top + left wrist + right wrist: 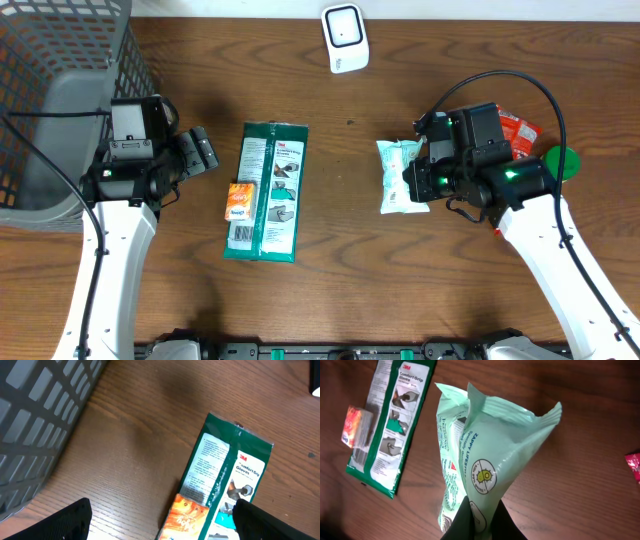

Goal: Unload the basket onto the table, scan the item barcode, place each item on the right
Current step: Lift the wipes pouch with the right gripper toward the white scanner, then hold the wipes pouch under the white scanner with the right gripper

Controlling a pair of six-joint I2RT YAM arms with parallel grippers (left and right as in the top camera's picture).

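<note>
One pale-green plastic pouch [490, 445] is pinched in the closed right gripper [475, 512] on the wooden table's [340, 300] right half, while the empty, wide-open left gripper [203, 151] hovers beside one flat green glove pack [268, 190] and one small orange packet [240, 201].

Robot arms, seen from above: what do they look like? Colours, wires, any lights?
The left arm and the right arm both have smooth, white, tapered shells that end in boxy black wrist units. The left claw and the right claw are black too. A thin black cable arcs off the right wrist, where small green lights glow.
</note>
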